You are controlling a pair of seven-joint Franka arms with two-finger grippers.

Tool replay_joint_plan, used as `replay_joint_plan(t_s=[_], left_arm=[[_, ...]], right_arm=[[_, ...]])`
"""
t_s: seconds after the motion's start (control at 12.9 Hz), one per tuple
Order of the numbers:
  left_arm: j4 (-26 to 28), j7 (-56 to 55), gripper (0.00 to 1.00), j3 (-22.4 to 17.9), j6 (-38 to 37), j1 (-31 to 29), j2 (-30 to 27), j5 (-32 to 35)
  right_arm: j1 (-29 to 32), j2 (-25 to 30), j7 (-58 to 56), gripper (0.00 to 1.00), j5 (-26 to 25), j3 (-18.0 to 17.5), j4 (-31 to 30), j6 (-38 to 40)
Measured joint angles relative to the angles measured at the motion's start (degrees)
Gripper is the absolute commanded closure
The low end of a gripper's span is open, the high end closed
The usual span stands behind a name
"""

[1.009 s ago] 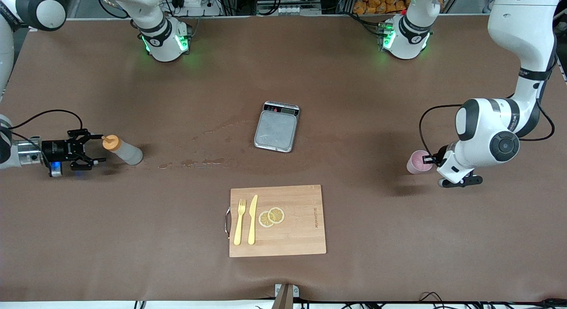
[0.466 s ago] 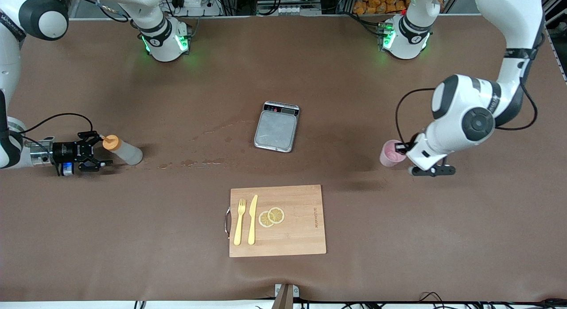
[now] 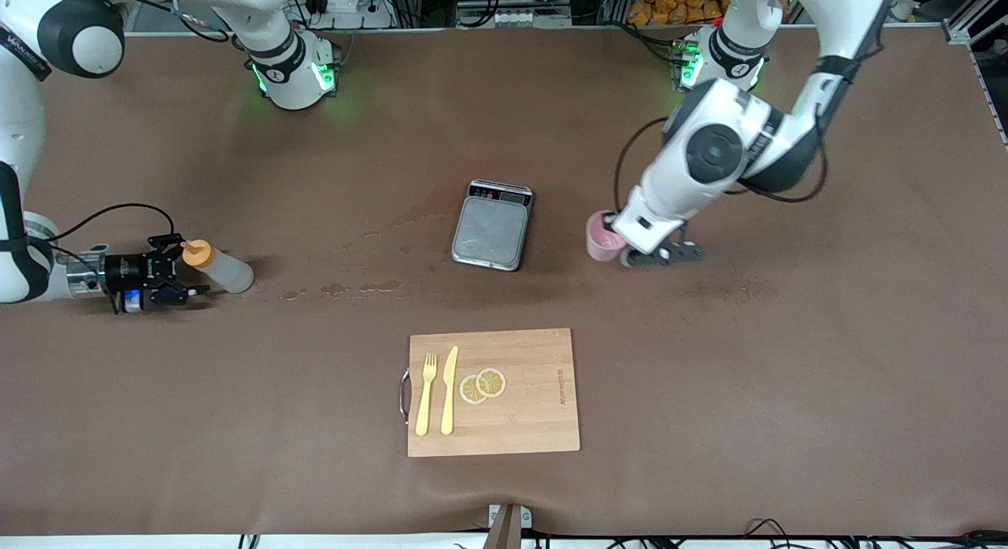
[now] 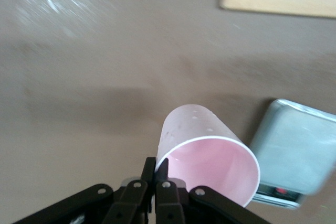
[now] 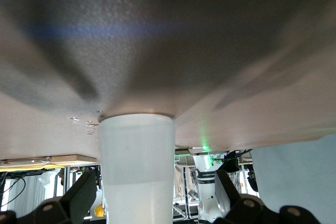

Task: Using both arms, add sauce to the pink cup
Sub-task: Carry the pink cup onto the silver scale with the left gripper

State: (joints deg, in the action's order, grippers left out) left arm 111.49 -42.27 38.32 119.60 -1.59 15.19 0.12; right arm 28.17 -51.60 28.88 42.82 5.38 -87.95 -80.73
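Note:
The sauce bottle point(image 3: 226, 270) stands upright toward the right arm's end of the table, whitish with an orange cap point(image 3: 197, 254). My right gripper point(image 3: 179, 267) is level with its lower to middle part, open, with one finger on each side. In the right wrist view the bottle point(image 5: 137, 166) fills the gap between the fingers point(image 5: 79, 196). My left gripper point(image 4: 156, 169) is shut on the rim of the pink cup point(image 4: 210, 150). It holds the cup point(image 3: 600, 238) beside the scale point(image 3: 490, 232), toward the left arm's end, with the cup's mouth tilted toward the wrist camera.
A wooden cutting board point(image 3: 535, 407) lies nearer the front camera than the scale, with a yellow fork point(image 3: 426, 394), a knife point(image 3: 449, 390) and lemon slices point(image 3: 483, 384) on it. Wet spots point(image 3: 346, 287) mark the mat between the bottle and the scale.
My left arm has carried the pink cup from the left arm's end of the table toward the scale. My right gripper has moved in so its fingers flank the bottle.

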Motion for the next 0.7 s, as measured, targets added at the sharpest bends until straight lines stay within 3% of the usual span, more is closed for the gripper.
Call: replay_joint_plan(t_s=[0.16, 0.54, 0.7], left_arm=[[-0.79, -7.1, 1.0, 1.74, 0.11, 3.56, 0.08, 0.0], [-4.02, -22.38, 1.0, 1.75, 2.64, 13.46, 3.79, 0.81], [-5.74, -26.48, 1.0, 1.68, 4.66, 14.93, 7.06, 3.4]], right_arm=[[-0.5, -0.59, 0.06, 0.0, 0.0, -0.16, -0.02, 0.03], [-2.62, -1.14, 0.32, 0.0, 0.86, -0.41, -0.02, 1.19], [-3.5, -1.14, 0.43, 0.29, 0.89, -0.42, -0.02, 1.77]])
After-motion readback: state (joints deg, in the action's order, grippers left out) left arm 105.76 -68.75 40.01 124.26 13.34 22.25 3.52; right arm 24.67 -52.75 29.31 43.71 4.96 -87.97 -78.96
